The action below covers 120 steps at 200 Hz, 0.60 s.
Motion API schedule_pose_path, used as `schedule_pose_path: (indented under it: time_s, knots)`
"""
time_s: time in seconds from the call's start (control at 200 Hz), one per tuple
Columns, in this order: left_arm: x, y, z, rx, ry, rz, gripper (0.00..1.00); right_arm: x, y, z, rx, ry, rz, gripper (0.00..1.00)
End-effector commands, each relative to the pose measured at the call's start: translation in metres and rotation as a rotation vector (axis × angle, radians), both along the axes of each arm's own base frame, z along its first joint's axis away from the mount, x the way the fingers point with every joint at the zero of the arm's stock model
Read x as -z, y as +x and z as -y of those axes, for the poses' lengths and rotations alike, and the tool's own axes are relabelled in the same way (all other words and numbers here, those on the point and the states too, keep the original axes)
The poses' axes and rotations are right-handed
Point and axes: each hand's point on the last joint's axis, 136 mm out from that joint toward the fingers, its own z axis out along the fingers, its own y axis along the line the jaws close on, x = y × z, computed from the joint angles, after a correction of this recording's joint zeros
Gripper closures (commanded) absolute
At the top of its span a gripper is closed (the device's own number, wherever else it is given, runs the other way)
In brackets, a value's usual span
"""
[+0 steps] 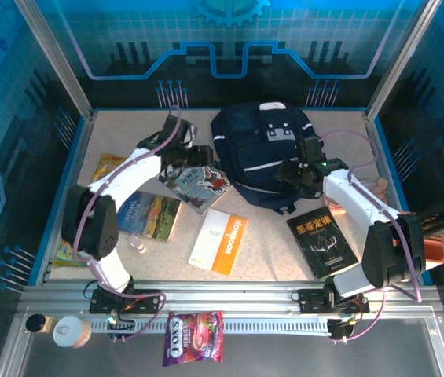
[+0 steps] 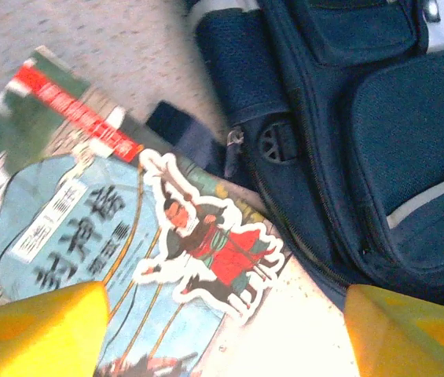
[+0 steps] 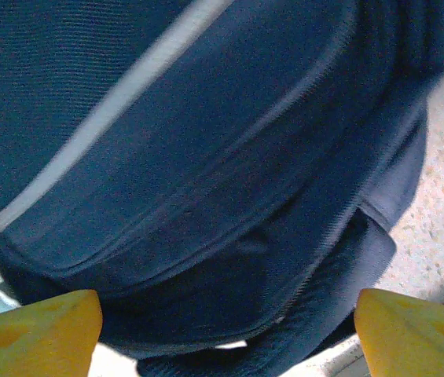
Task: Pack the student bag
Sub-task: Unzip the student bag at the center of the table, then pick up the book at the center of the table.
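Observation:
The student bag (image 1: pixel 259 153), dark navy with thin pale stripes and a grey-white top patch, lies at the back centre of the table. My left gripper (image 1: pixel 192 159) hovers at its left edge, over a comic book (image 1: pixel 199 185). In the left wrist view this gripper (image 2: pixel 222 338) is open, yellow fingertips (image 2: pixel 37 330) wide apart above the comic book (image 2: pixel 88 236), with the bag (image 2: pixel 363 141) to the right. My right gripper (image 1: pixel 296 173) sits at the bag's right front. It (image 3: pixel 225 338) stands open just above the navy fabric (image 3: pixel 206 157), holding nothing.
A white-and-orange book (image 1: pixel 218 239), a black book (image 1: pixel 324 243) and a landscape-cover book (image 1: pixel 151 216) lie in front of the bag. A yellow item (image 1: pixel 108 165) is at the left. A candy bag (image 1: pixel 194 348) and a bottle top (image 1: pixel 71 331) rest on the near rail.

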Motion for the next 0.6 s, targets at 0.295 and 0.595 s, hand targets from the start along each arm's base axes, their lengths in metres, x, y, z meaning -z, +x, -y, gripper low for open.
schedule_pose_path:
  time_s: [0.295, 0.595]
  knots:
    - [0.069, -0.033, -0.074, -0.490, -0.195, -0.231, 0.27, -0.023, 0.017, -0.172, -0.618, 0.027, 0.130, 0.28]
    - [0.093, -0.021, -0.100, -0.564, -0.245, -0.280, 0.45, 0.030, 0.048, -0.243, -0.714, 0.056, 0.062, 0.35]
